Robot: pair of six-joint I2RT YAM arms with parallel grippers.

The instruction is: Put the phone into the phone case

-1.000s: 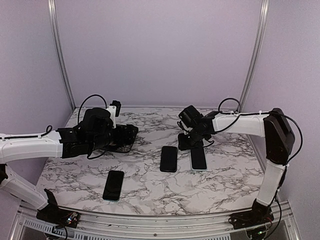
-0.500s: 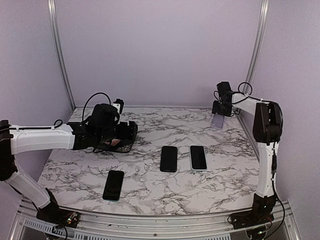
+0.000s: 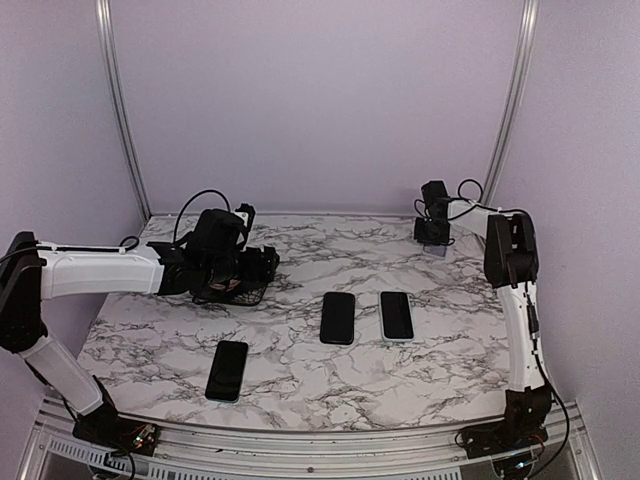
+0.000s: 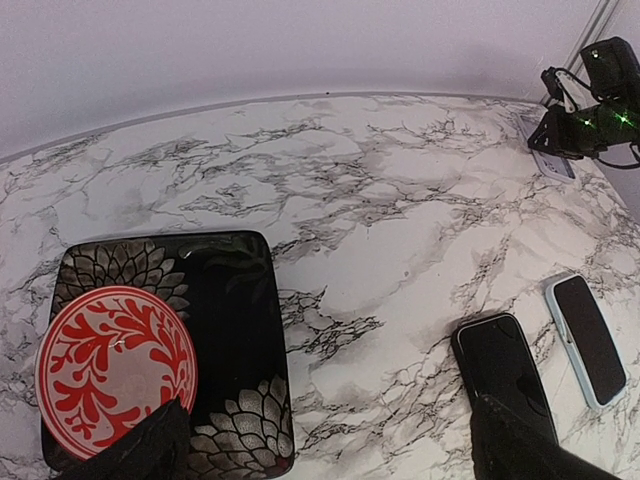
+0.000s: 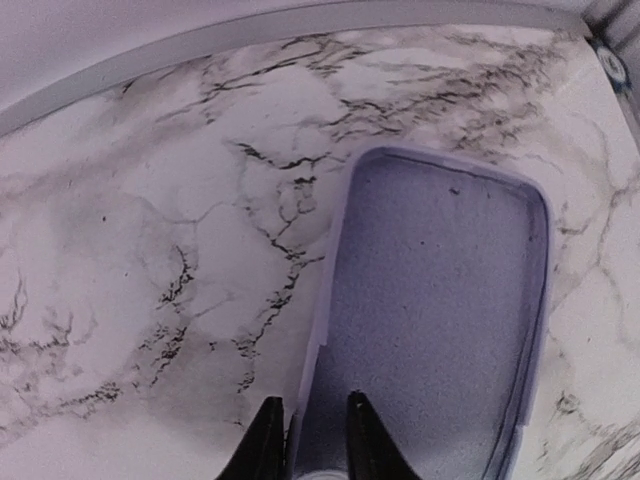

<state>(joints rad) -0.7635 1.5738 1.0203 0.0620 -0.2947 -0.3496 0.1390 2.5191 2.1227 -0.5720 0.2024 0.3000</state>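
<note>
At the far right corner of the marble worktop (image 3: 300, 380), the right claw (image 5: 308, 440) is closing on the left long rim of the single lavender phone case (image 5: 440, 320), which faces open side up. The shell looks thin, light and bendable, so a pinch on one wall will likely let it sag or twist. Three phones lie flat and well apart from it: the near-left phone (image 3: 228, 370), the centre phone (image 3: 338, 317) and the right-hand phone (image 3: 397, 315). Each is probably stiff, heavier and glass-slick, best taken across its long edges. The left claw (image 4: 328, 405) hangs spread wide and empty above one black tray (image 4: 230, 300) bearing one red-patterned plate (image 4: 115, 365).
</note>
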